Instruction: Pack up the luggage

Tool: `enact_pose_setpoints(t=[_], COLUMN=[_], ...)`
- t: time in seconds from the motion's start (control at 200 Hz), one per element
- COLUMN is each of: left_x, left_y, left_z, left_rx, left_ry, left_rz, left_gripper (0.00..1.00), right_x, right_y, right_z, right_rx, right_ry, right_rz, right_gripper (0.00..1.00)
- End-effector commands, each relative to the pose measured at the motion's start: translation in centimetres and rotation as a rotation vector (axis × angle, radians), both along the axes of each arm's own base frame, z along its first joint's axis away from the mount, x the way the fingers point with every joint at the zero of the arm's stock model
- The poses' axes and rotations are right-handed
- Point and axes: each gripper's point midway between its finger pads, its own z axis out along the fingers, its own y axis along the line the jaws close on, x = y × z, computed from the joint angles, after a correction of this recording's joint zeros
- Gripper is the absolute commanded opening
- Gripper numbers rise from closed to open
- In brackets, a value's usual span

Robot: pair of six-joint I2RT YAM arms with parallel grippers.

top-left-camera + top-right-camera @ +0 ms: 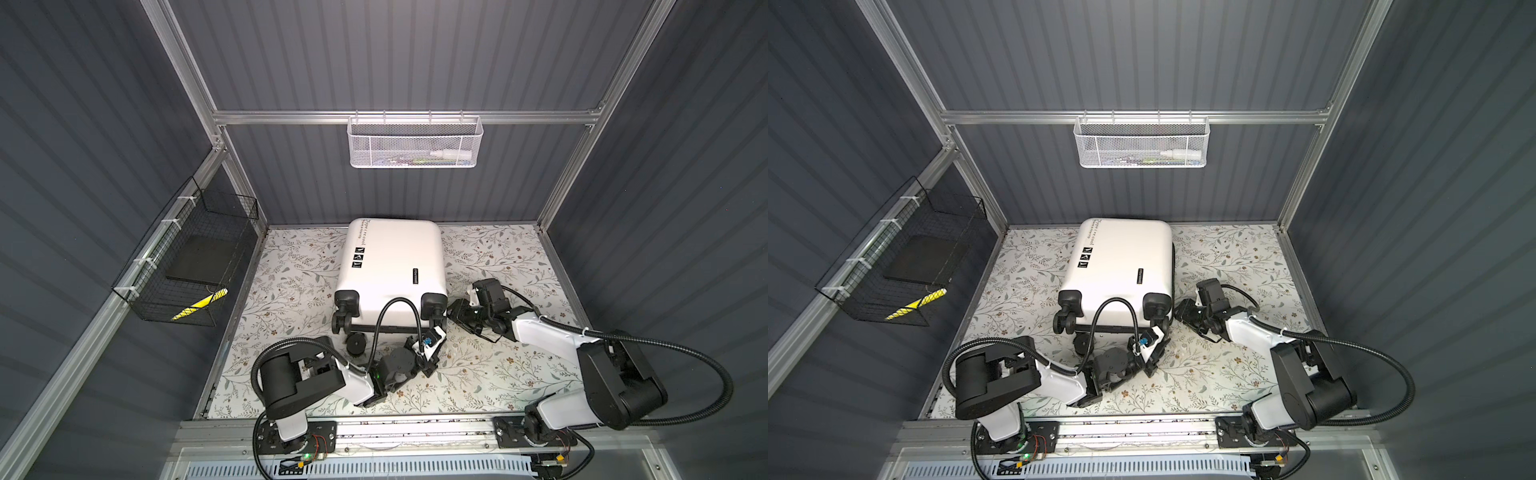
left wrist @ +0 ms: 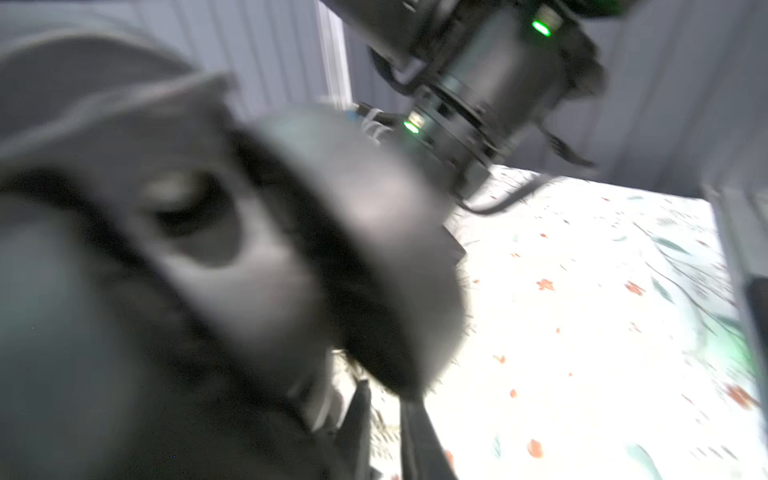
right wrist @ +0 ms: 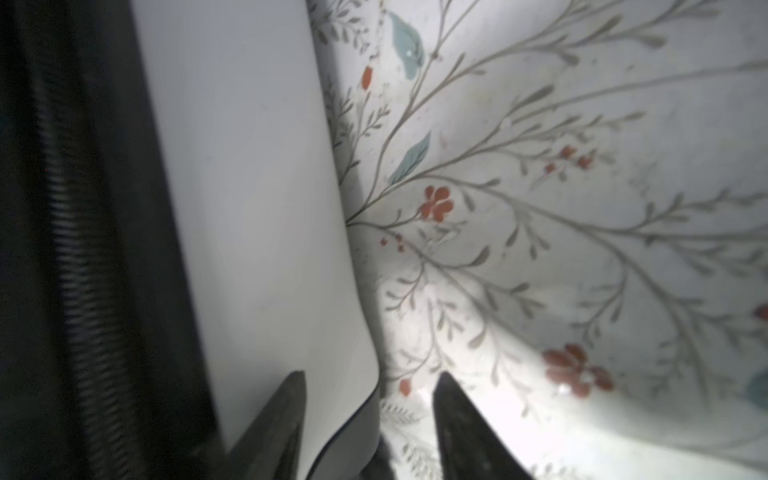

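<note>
The luggage (image 1: 390, 257) (image 1: 1121, 257) lies flat and closed on the floral mat in both top views, white shell up and black wheels toward the front. My left gripper (image 1: 435, 328) (image 1: 1160, 325) sits at its front right wheel (image 1: 432, 303). The blurred left wrist view shows that wheel (image 2: 365, 249) close up, and the left gripper (image 2: 386, 399) has a narrow gap with only mat in it. My right gripper (image 1: 452, 311) (image 1: 1180, 311) is at the suitcase's right side. The right gripper (image 3: 370, 376) is open and straddles the lower edge of the white shell (image 3: 249, 208), beside the black zipper band (image 3: 83, 270).
A white mesh basket (image 1: 413, 143) hangs on the back wall with a small white bottle (image 1: 451, 154) inside. A black wire basket (image 1: 187, 266) on the left wall holds a dark flat item and a yellow-and-black one (image 1: 199, 306). Floral mat (image 1: 498, 374) stretches to the right.
</note>
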Motion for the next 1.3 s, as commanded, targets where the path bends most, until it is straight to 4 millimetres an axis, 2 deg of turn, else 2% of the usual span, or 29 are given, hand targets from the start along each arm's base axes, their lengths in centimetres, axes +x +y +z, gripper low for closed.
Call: enact_pose_setpoints(t=[0.0, 0.16, 0.315, 0.325, 0.345, 0.365, 0.435, 0.51, 0.605, 0.62, 0.64, 0.755, 0.795, 0.94, 1.035, 1.166, 1.296], left_x=[-0.9, -1.5, -1.6, -1.6, -1.4, -1.4, -1.0, -0.5, 0.5, 0.8, 1.2, 3.6, 3.8, 3.7, 4.0, 4.1, 3.3], left_y=[0.9, 2.8, 5.0, 5.2, 5.5, 5.8, 6.9, 8.1, 9.6, 10.0, 10.5, 13.9, 14.2, 12.9, 11.7, 9.3, 6.0], left_z=[1.2, 2.0, 3.9, 4.1, 4.5, 4.9, 6.3, 7.9, 9.7, 9.9, 10.4, 11.8, 11.9, 11.8, 11.8, 11.0, 9.7], left_rx=[-0.003, 0.059, 0.095, 0.094, 0.094, 0.093, 0.088, 0.082, 0.077, 0.074, 0.067, 0.047, 0.071, 0.138, 0.130, 0.146, 0.169], left_ry=[0.003, 0.026, 0.031, 0.030, 0.026, 0.024, 0.010, -0.003, -0.016, -0.015, -0.012, 0.051, 0.063, 0.118, 0.180, 0.254, 0.325], left_rz=[-0.019, -0.023, 0.014, 0.018, 0.032, 0.039, 0.082, 0.137, 0.228, 0.255, 0.297, 0.570, 0.598, 0.575, 0.591, 0.569, 0.462], left_gripper=[0.25, 0.42, 0.60, 0.68, 0.95, 0.99, 1.00, 1.00, 1.00, 1.00, 1.00, 1.00, 1.00, 1.00, 1.00, 1.00, 1.00], right_x=[-0.2, -0.8, -0.9, -1.0, -1.0, -1.1, -1.2, -1.7, -1.9, -1.9, -1.9, -2.0, -2.0, -2.1, -2.3, -2.6, -3.3], right_y=[0.2, -1.7, -4.0, -4.0, -4.2, -4.4, -5.1, -6.2, -7.4, -7.6, -7.8, -9.1, -9.6, -11.0, -10.9, -10.7, -9.6], right_z=[2.3, 3.0, 4.0, 4.1, 4.3, 4.4, 5.0, 5.3, 5.9, 5.8, 6.8, 7.9, 8.2, 8.9, 8.7, 7.3, 5.5], right_rx=[0.016, -0.053, -0.145, -0.150, -0.158, -0.168, -0.201, -0.252, -0.301, -0.309, -0.303, -0.332, -0.343, -0.362, -0.329, -0.333, -0.314], right_ry=[-0.043, -0.047, -0.078, -0.081, -0.085, -0.086, -0.098, -0.091, -0.107, -0.104, -0.135, -0.164, -0.176, -0.200, -0.196, -0.151, -0.118], right_rz=[0.059, 0.053, 0.013, 0.012, 0.010, 0.009, 0.000, -0.022, -0.057, -0.062, -0.073, -0.132, -0.149, -0.221, -0.214, -0.193, -0.105], right_gripper=[0.61, 0.71, 0.80, 0.80, 0.81, 0.82, 0.88, 0.99, 0.99, 0.99, 0.99, 0.99, 0.99, 0.99, 0.99, 0.99, 0.99])
